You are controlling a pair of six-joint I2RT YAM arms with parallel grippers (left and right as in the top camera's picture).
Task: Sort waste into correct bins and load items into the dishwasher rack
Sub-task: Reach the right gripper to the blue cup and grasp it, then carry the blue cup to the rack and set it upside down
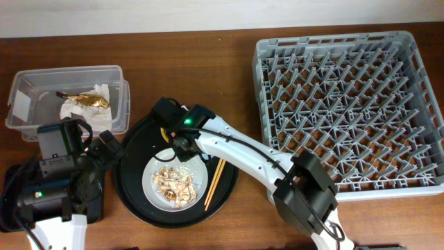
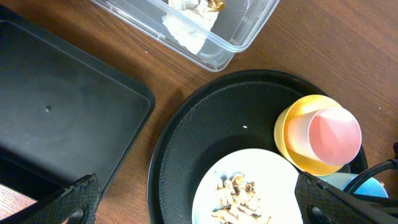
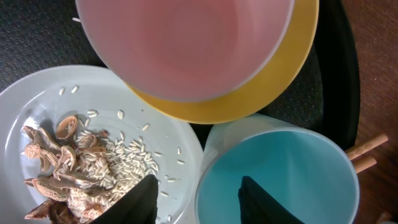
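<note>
- two grippers show, and both are spread apart.
- the right gripper [image 3: 198, 200] hangs low over the light-blue cup [image 3: 280, 180]. its jaws are parted and straddle the cup's rim, one finger [image 3: 142, 199] on the side of the pale grey plate [image 3: 37, 106] and the other over the cup's mouth. i cannot tell whether either touches the wall.
- the left gripper [image 2: 199, 208] is opened wide with nothing between its fingers, by the left edge of the round black tray [image 2: 171, 143].
- the food scraps [image 3: 68, 174], brown bits with white grains, lie heaped on the plate.
- the pink cup [image 2: 333, 134] sits inside the yellow bowl [image 2: 289, 146]. the bowl stands on the round tray, its edge overlapping the plate's rim, and the blue cup is just beside both.
- the chopsticks [image 1: 214, 182] lie side by side on the round tray, just right of the plate.
- the napkin [image 1: 78, 108] and the gold-brown wrapper [image 1: 87, 99] rest together inside the clear box [image 1: 114, 73], at the far left of the table [image 1: 208, 48].
- the flat black tray [image 2: 62, 124] lies beside the round tray, near the clear box.
- the dishwasher rack [image 1: 267, 55] stands to the right of the round tray, apart from it.
</note>
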